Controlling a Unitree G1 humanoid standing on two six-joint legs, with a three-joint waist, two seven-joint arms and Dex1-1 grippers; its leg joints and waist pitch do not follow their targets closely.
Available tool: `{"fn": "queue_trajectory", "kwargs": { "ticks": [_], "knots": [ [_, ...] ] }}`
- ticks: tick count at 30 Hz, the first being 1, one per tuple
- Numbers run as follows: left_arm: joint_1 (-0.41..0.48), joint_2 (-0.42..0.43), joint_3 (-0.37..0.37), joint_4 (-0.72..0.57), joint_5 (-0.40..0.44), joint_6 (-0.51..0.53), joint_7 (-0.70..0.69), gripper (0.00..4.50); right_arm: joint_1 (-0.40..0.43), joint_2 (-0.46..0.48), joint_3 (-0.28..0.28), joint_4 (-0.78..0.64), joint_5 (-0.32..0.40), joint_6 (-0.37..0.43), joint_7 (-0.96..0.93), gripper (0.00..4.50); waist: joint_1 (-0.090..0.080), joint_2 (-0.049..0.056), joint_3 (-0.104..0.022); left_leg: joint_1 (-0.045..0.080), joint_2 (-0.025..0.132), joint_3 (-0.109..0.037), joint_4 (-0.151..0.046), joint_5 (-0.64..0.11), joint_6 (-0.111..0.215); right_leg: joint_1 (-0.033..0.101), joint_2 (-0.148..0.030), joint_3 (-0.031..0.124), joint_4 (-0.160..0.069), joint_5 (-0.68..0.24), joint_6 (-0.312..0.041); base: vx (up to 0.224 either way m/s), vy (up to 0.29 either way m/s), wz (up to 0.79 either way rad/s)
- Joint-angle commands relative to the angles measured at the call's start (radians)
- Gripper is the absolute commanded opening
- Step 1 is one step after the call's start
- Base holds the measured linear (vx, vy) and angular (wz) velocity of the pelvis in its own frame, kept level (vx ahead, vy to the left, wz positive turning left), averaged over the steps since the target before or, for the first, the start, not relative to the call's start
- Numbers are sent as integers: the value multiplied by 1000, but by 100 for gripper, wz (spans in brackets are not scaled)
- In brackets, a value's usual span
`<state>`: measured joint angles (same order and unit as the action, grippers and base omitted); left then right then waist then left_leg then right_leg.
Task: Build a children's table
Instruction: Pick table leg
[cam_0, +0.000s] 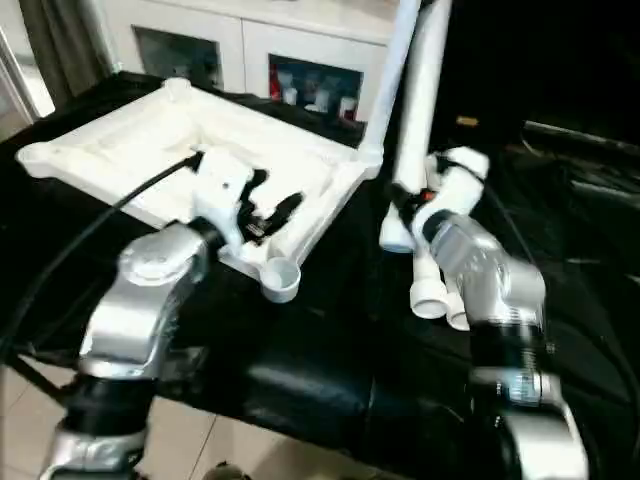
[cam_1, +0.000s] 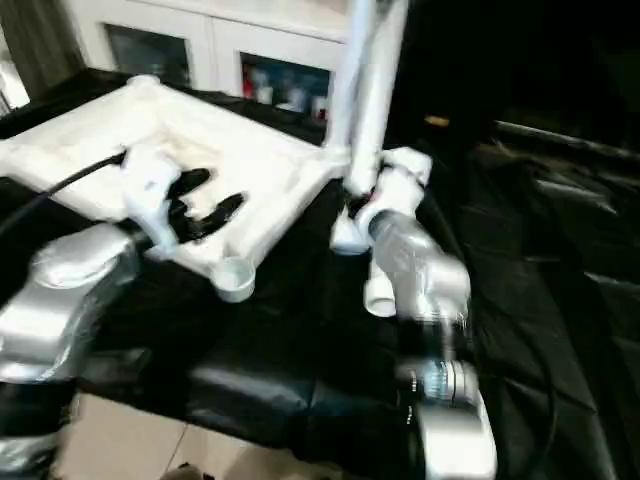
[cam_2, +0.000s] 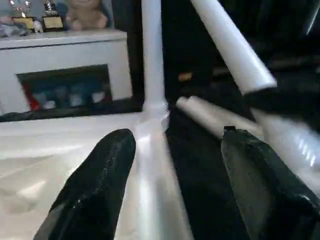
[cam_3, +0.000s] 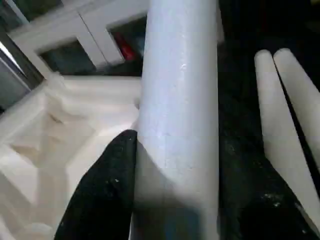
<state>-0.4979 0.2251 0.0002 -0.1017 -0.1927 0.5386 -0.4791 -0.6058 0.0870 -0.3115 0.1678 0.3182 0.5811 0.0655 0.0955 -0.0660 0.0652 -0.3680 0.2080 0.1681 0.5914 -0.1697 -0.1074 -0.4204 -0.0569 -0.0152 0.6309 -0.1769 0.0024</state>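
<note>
Tabletop (cam_0: 150, 150) lies upside down on the black worktop (cam_0: 330, 340), one leg (cam_0: 390, 70) already socketed. Right gripper (cam_3: 175, 200) clenches a second leg (cam_3: 180, 100); left gripper (cam_2: 175, 165) hangs released, so tilting could miss the socket (cam_0: 281, 279).

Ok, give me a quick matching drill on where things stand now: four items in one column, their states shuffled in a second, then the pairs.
Items:
1. held leg
2. installed leg
3. spare legs
4. left gripper

States:
A. open, over the tabletop's ribbed underside
B. lying on the black surface beside the tabletop
C. standing upright in a far corner socket
D. clamped between the right gripper's fingers

Pairs: 1-D, 2-C, 3-B, 4-A
</note>
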Motion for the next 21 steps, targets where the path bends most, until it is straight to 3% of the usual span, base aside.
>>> {"fn": "queue_trajectory", "kwargs": {
  "ticks": [1,4,6,7,8,13,17,21],
  "knots": [
    [-52,-48,37,36,-65,43,19,321,43,-1,-8,-140,84,-65,110,190,3,16,-77,12,-3,8,-67,-211,-47,52,-45,23,-68,-140,-117,0,0,0],
    [-120,-110,88,78,-145,91,38,321,112,-35,37,-254,158,-35,266,189,11,2,-75,8,0,6,-65,-196,-15,56,-49,23,-71,-157,-114,0,0,0],
    [-139,-124,105,90,-170,103,43,321,131,-47,47,-281,183,-14,298,189,9,2,-73,2,-1,4,-67,-184,-12,59,-49,22,-72,-170,-113,0,0,0],
    [-163,-139,126,104,-203,121,46,321,148,-63,54,-308,215,17,335,189,11,-3,-74,5,-2,7,-64,-183,-8,59,-48,22,-73,-171,-113,0,0,0],
    [-204,-164,161,123,-261,150,48,321,180,-96,69,-350,261,61,393,189,13,-1,-74,5,-1,5,-63,-176,0,59,-50,23,-72,-167,-117,0,0,0],
    [-289,-218,235,146,-404,221,48,321,216,-180,95,-384,322,121,498,189,21,-7,-73,4,-3,6,-59,-179,3,57,-51,21,-78,-217,-124,0,0,0],
    [-310,-231,247,148,-443,242,40,321,222,-202,109,-386,325,123,529,189,27,-10,-71,1,-1,5,-60,-178,3,56,-52,20,-83,-249,-113,0,0,0],
    [-313,-235,224,157,-450,289,47,321,236,-232,150,-412,355,151,567,189,29,-10,-73,0,0,5,-60,-154,3,59,-51,20,-80,-208,-112,0,0,0]
  ]
}}
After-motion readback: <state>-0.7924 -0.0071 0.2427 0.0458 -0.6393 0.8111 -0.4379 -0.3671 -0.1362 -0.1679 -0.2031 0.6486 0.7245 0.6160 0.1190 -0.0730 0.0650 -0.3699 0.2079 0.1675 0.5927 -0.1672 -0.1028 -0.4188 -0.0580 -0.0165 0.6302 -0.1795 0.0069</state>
